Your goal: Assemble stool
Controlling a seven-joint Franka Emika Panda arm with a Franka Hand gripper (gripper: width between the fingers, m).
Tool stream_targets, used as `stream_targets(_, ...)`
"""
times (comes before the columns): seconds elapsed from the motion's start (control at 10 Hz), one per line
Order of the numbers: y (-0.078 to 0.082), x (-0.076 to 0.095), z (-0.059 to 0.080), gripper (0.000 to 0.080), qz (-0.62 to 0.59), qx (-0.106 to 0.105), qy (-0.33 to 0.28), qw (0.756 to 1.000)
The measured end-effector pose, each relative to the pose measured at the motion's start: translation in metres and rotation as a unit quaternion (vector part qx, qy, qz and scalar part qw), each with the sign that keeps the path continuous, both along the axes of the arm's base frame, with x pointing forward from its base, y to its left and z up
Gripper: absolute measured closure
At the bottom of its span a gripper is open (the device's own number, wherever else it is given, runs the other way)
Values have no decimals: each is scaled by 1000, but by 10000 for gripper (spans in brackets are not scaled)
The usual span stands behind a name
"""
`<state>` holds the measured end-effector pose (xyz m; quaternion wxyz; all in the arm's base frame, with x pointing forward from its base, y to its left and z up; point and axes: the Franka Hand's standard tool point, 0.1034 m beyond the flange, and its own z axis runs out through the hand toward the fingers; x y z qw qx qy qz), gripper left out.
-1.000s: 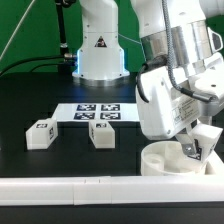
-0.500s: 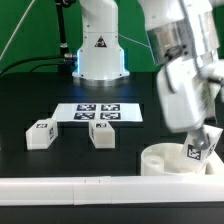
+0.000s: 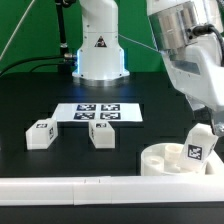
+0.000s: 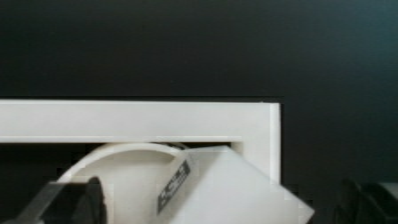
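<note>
Claw wide, empty, over a tilted leg block in the seat disc, beside the border rail; exterior view alone shows two further leg blocks.

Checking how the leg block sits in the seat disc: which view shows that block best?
The exterior view: the leg block stands tilted inside the seat disc, tag visible. The wrist view shows only part of it, close up and cut by the picture's edge.

The black table carries the marker board, a leg block, a second leg block, the seat disc and a white border rail.
</note>
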<state>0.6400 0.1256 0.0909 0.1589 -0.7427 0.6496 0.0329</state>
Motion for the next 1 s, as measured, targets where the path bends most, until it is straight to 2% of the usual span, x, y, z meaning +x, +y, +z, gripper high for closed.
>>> stream_targets(0.1,-2,2,3,151,80,-18,-19,996)
stream_targets(0.3,-8,14,25,151,230,-54,-63,970)
stream_targets(0.4,-4,12,21,151,324,-76,-82,939)
stream_targets(0.5,0,10,19,151,358,-81,-84,926)
stream_targets(0.7,-5,11,19,151,417,-92,-101,898)
stream_targets(0.8,-6,10,19,151,472,-103,-109,869)
stream_targets(0.9,-5,12,19,151,575,-127,-121,800)
stream_targets(1.0,0,10,15,151,645,-136,-128,741)
